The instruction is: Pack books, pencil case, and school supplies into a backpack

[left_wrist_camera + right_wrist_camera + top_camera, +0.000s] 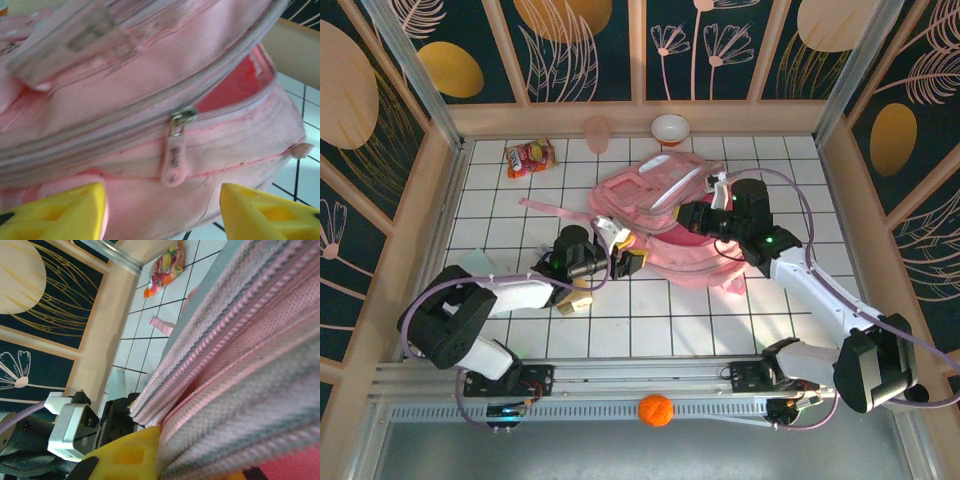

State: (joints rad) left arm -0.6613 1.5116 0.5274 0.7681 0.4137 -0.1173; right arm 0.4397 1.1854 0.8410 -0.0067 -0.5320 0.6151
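Observation:
The pink backpack [655, 205] lies in the middle of the table with its main zip partly undone, showing red lining [232, 87]. My left gripper [624, 262] is open at the bag's near-left edge. Its yellow fingers [55, 212] stand apart on either side of the lower front, below a pink zip pull [173, 165]. My right gripper [693, 215] is shut on the backpack's zip-trimmed edge [215, 405], with one yellow finger [130, 455] pressed against the fabric. Whitish trim shows on top of the bag. School supplies lie beside the left arm: a tan block [576, 302] and a pale teal square [477, 262]. The books are out of view.
A red-and-yellow snack packet [529, 157] lies at the far left, with a pink cup [597, 132] and a red-and-white bowl [670, 128] by the back wall. A pink strap [555, 211] trails left of the bag. Wooden walls enclose the table. An orange ball [656, 410] sits on the front rail.

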